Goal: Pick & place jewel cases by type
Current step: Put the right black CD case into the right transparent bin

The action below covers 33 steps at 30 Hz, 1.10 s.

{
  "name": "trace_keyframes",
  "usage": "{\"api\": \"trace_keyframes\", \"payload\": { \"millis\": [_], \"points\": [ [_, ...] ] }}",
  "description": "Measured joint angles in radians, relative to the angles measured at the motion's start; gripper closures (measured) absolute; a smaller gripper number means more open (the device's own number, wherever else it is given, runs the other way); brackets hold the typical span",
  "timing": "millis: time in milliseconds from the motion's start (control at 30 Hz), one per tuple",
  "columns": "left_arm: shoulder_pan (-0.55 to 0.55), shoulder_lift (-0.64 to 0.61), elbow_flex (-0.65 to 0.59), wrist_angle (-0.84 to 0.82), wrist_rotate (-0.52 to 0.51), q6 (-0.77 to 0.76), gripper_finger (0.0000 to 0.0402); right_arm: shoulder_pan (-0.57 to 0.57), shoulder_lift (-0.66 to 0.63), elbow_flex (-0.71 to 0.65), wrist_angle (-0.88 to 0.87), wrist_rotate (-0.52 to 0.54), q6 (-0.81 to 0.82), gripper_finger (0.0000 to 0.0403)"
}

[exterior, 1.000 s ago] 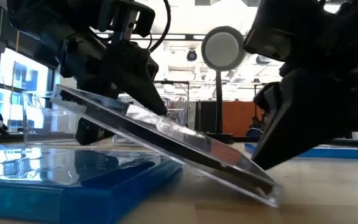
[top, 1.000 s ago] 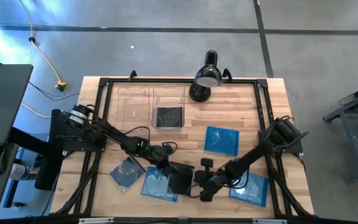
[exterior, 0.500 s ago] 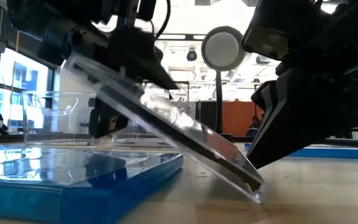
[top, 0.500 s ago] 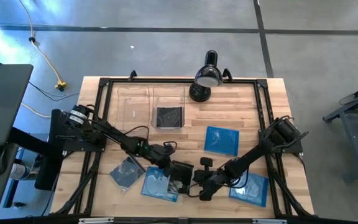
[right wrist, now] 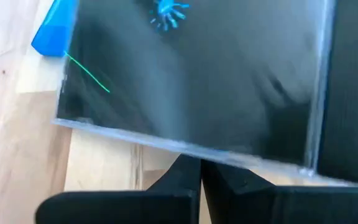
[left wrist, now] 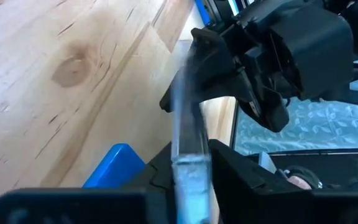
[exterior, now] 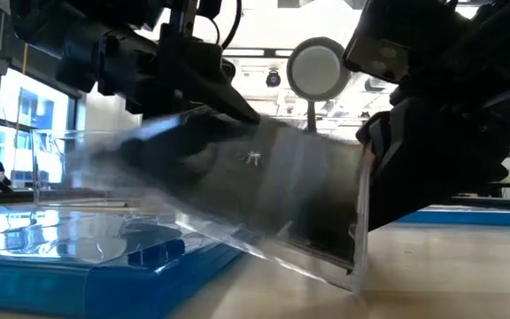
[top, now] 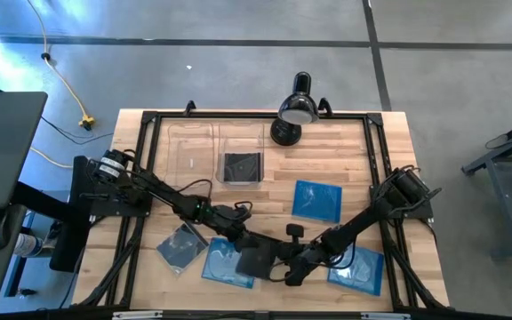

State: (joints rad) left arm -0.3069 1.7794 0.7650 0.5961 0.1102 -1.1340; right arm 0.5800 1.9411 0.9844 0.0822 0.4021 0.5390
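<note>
The left hand [top: 238, 233] sits near the front middle of the table [top: 354, 160], its fingers [exterior: 204, 75] clamped on the upper edge of a dark case [top: 254, 259]. The case is tilted steeply, its lower corner touching or nearly touching the wood in the low view [exterior: 264, 208], while its raised side leans over the blue case [top: 223, 263] lying flat beside it. In the left wrist view the dark case [left wrist: 185, 143] shows edge-on, a thin clear strip between the left fingers.

The right hand [top: 293, 267] is just beside the dark case on its other side, touching or almost touching its edge. In the right wrist view its two fingers [right wrist: 188, 180] lie pressed together with nothing between them, their tips right at the case's clear rim [right wrist: 197, 74].

Other cases lie flat around the table: a grey one [top: 181, 244] left of the blue one, a blue one [top: 316, 199] toward the middle right, and another blue one [top: 359, 268] at the front right, partly under the right arm. Two clear bins stand side by side at the back; the left bin [top: 190, 149] looks bare, and the right bin [top: 241, 151] holds a dark case [top: 241, 167]. A black lamp [top: 297, 108] stands at the back edge.
</note>
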Motion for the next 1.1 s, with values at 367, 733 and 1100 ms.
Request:
{"api": "trace_keyframes", "payload": {
  "millis": [367, 733, 1100],
  "points": [
    [0.000, 0.000, 0.000, 0.040, 0.007, 0.030, 0.0356, 0.005, 0.000, 0.000, 0.004, 0.009, -0.005, 0.0402],
    [0.052, -0.028, 0.000, 0.104, 0.085, 0.061, 0.0356, 0.090, -0.015, 0.001, -0.118, 0.077, 0.089, 0.0402],
    [0.154, -0.281, 0.000, 0.006, 0.082, 0.203, 0.0356, 0.169, -0.117, 0.001, -0.213, 0.245, 0.146, 0.0402]
  ]
}}
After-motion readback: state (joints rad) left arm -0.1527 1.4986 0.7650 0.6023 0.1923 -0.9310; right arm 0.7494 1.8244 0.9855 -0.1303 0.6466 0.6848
